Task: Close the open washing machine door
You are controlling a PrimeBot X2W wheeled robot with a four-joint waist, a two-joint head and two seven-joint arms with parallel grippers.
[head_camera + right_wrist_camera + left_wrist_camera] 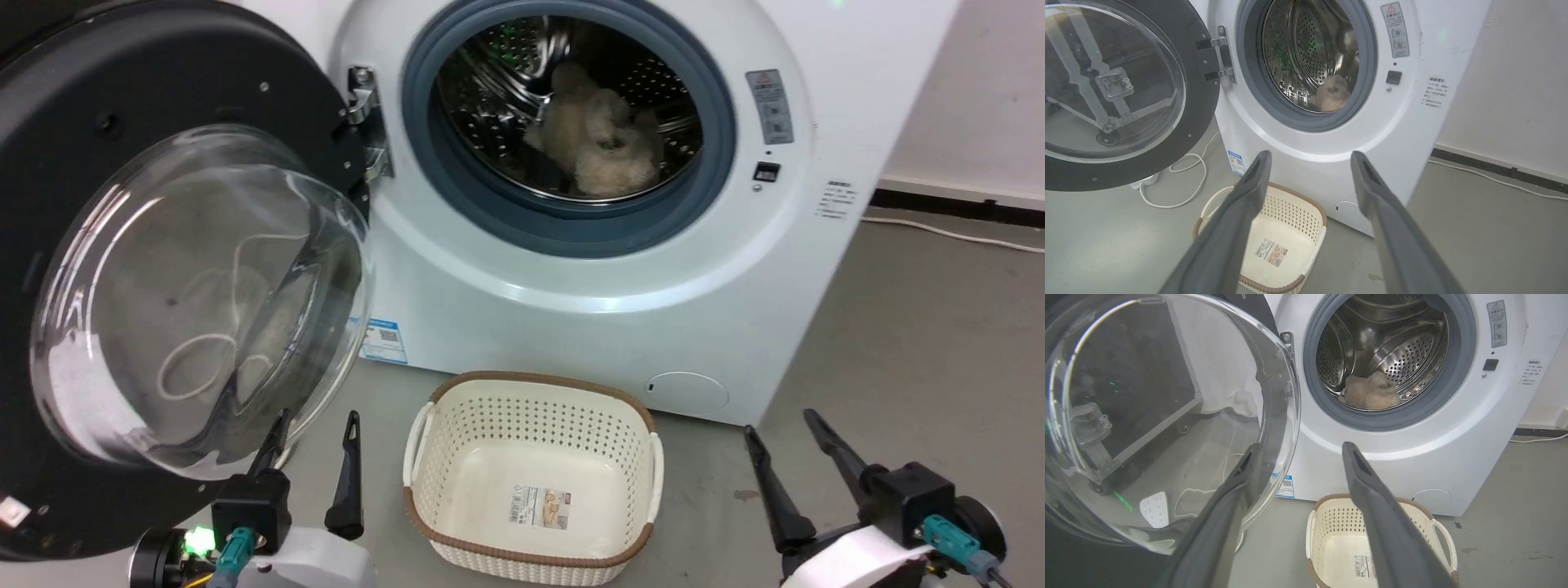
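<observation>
Currently, the washing machine door [147, 82] stands swung wide open at 9 o'clock of the drum [490, 90] opening. It hangs on its metal hinge [363, 122] at the left edge of the white washing machine [571, 310], with its clear glass bowl [196, 302] bulging toward the camera. A pale fluffy item [600, 135] lies at 6 o'clock inside the steel drum. On the grey floor [922, 351], a cream perforated basket [531, 429] stands upright at 6 o'clock of the machine front, just beside it; the basket holds nothing but a printed sticker on its bottom. A blue label [384, 339] sits at 7 o'clock on the machine front and a round hatch [690, 392] at 5 o'clock. The left claw [317, 418] is released, fingers spread wide and gripping nothing; it sits at 9 o'clock of the basket and at 5 o'clock of the glass bowl. In the left wrist view its left finger [1224, 514] overlaps the lower rim of the bowl; contact cannot be confirmed. The right claw [777, 422] is likewise released and grasps nothing, positioned at 3 o'clock of the basket, apart from the machine. A white cable [947, 233] runs along the floor at 3 o'clock of the machine.
</observation>
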